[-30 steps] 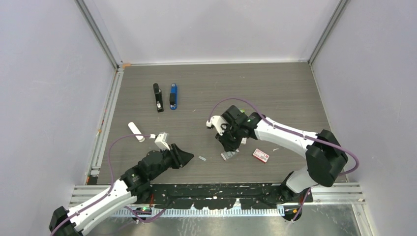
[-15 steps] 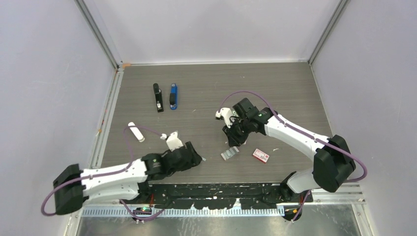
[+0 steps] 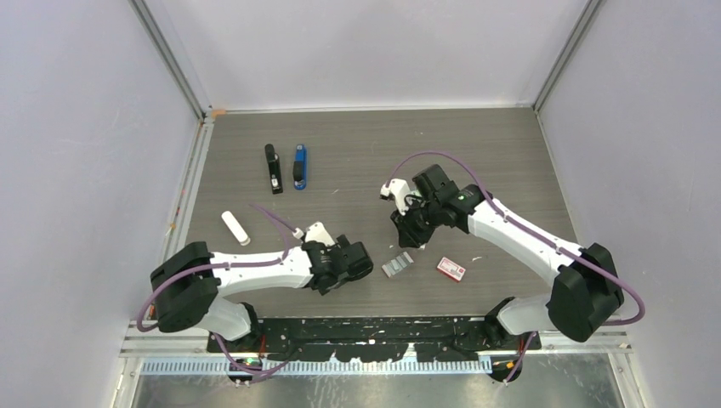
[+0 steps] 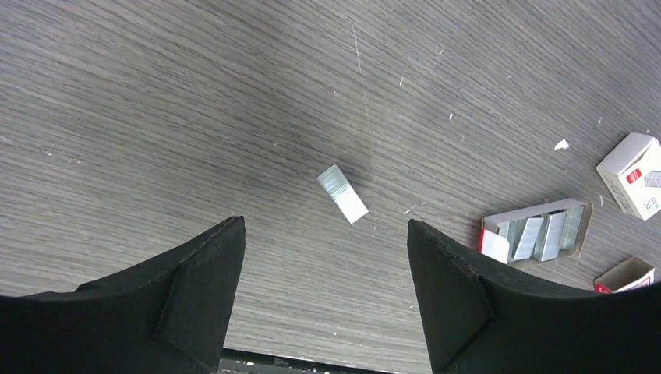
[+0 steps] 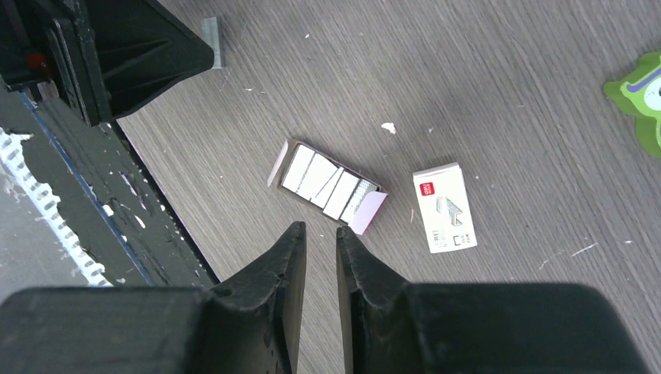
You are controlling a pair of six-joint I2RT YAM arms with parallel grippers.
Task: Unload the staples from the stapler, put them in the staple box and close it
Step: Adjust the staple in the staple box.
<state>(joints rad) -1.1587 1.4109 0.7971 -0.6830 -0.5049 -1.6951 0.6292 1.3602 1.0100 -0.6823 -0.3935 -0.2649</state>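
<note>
Seemingly, a loose strip (image 4: 341,193) of staples was the matter in hand: it lay flat and aslant on the table (image 4: 156,93), under the left gripper (image 4: 323,224), whose fingers were spread wide with nothing held. If the strip was to be taken up, the wrist would best be turned until the pads faced its long edges. The fingertips would best be lowered right to the wood before being closed, since so thin a thing could easily be pushed aside or snapped. The right gripper (image 5: 319,228) was held near the open tray (image 5: 327,183) of strips, on its far side, with its fingers almost pressed together and nothing seen between them. A closed box (image 5: 444,206) lay near the tray on the right. The black stapler (image 3: 272,168) and blue stapler (image 3: 299,166) lay side by side, close together at the far left; whether either was loaded could not be told. From above, the strip was hidden by the left gripper. A green thing (image 5: 643,93) was cut off at the frame edge, and the white object (image 3: 235,228) at the near left could not be made out.
</note>
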